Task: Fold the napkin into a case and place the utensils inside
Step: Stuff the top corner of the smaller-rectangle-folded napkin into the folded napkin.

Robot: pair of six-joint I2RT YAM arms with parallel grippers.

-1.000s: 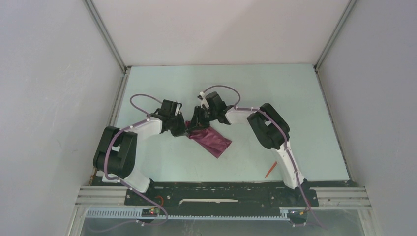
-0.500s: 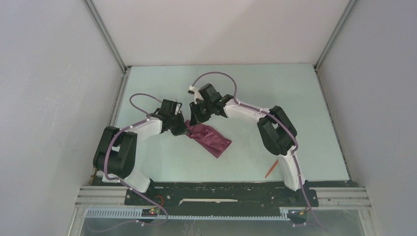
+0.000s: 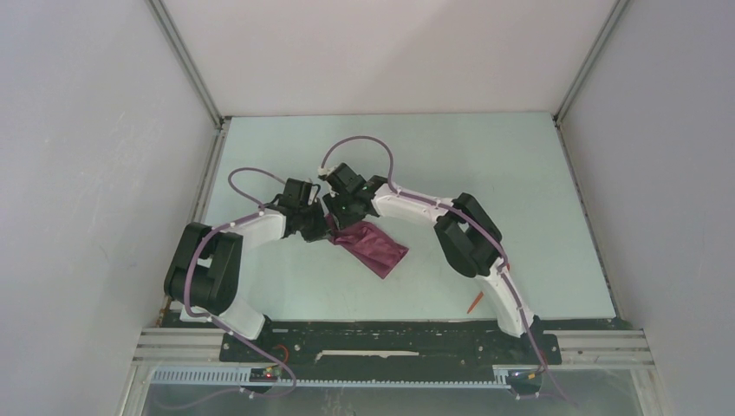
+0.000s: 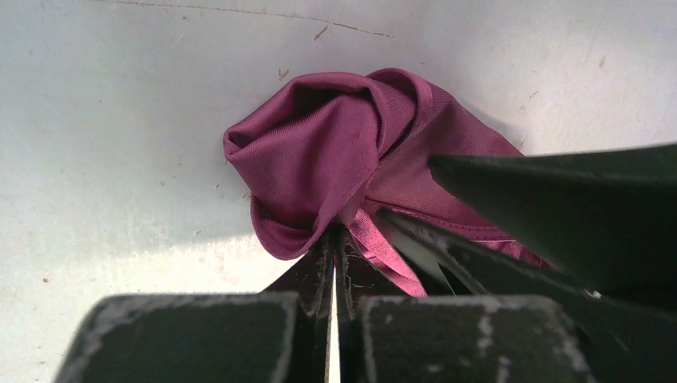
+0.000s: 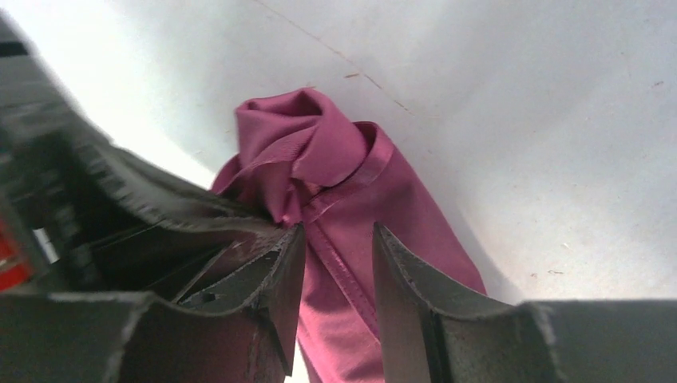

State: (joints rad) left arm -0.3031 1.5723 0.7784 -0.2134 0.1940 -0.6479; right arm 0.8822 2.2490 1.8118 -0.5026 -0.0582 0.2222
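Left pincer [image 4: 334, 238] is clamped on the bunched left end of the plum-purple thin cloth napkin [image 3: 377, 247], lying mid-scene on the pale table [image 3: 485, 173]; right pincer [image 5: 339, 239] hangs alongside, jaws apart. I'd have it pinch one layer only

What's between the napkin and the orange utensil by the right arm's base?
Nothing: only bare table lies between the napkin and the utensil, as seen in the top view.
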